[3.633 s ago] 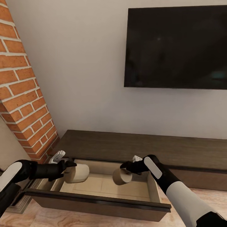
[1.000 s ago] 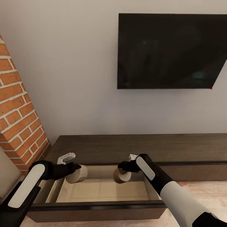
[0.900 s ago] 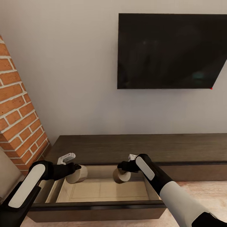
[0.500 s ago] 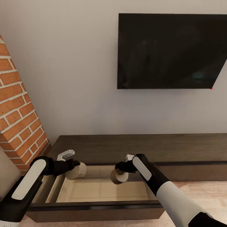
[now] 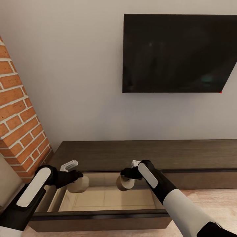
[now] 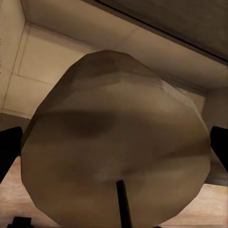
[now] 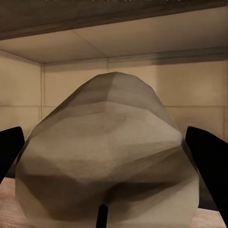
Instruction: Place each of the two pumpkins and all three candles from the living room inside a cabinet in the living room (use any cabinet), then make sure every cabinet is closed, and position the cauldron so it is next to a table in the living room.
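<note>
Head view: two pale candles over the cabinet's (image 5: 138,154) one open drawer (image 5: 105,197), left claw (image 5: 76,177) gripping candle one (image 5: 79,185), right claw (image 5: 126,172) gripping candle two (image 5: 125,183).
Left wrist view: one candle (image 6: 116,152) between dark fingers (image 6: 9,149).
Right wrist view: one candle (image 7: 107,156) clamped likewise, fingers (image 7: 206,156) flanking.

Two beige candles (image 5: 79,184) (image 5: 125,183) held over the cabinet's (image 5: 148,154) open drawer.

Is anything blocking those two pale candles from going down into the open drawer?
Nothing visible does. The left pincer holds one candle and the right pincer holds the other candle. Both hang over the open drawer of the cabinet, whose pale floor beneath them looks bare.
</note>
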Tool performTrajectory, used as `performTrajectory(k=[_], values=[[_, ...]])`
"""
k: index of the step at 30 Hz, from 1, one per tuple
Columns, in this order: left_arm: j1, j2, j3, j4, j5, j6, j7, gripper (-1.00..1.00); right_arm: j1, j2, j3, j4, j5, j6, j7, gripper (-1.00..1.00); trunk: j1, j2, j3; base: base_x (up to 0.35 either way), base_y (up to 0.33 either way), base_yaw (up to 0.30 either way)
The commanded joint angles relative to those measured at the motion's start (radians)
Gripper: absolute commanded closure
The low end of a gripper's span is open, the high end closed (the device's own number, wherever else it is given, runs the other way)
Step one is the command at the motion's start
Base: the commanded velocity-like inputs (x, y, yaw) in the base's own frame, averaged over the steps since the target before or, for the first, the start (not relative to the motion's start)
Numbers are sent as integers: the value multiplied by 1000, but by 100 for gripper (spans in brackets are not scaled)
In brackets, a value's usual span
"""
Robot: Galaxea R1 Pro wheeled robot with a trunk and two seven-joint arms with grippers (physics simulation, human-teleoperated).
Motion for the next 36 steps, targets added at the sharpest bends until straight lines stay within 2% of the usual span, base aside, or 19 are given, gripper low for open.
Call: performTrajectory(k=[1,5,8,11,12,14,17,20,25,36], values=[[-1,2,-5,0,9,0,10,100,-1,0,2,-1,-11,0,-10,100,0,0,-1,0,0,0],[-1,4,-13,0,10,1,10,100,-1,2,3,-1,-11,-1,-10,100,0,0,-1,81,0,0],[-1,4,-24,1,10,1,10,100,-1,16,3,0,-12,2,-14,100,0,0,-1,263,0,0],[-1,5,-28,1,9,1,10,100,-1,43,4,1,-14,6,-34,100,0,0,-1,223,0,0],[-1,5,-31,1,9,1,10,100,-1,66,5,1,-16,7,-61,100,0,0,-1,88,0,0],[-1,6,-37,1,9,1,10,100,-1,86,10,2,-17,9,-95,100,0,0,-1,57,0,0],[-1,6,-47,1,7,1,13,100,-1,104,16,2,-22,12,-143,100,0,0,-1,20,0,0],[-1,6,-75,1,7,1,44,100,-1,110,18,5,-28,16,-162,100,0,0,-1,5,0,0],[-1,0,-93,1,9,1,98,100,-1,111,18,8,-31,20,-174,100,0,0,-1,1,0,0],[-1,4,-96,1,11,1,109,100,-1,112,18,8,-31,23,-177,100,0,0,-1,2,0,0]])
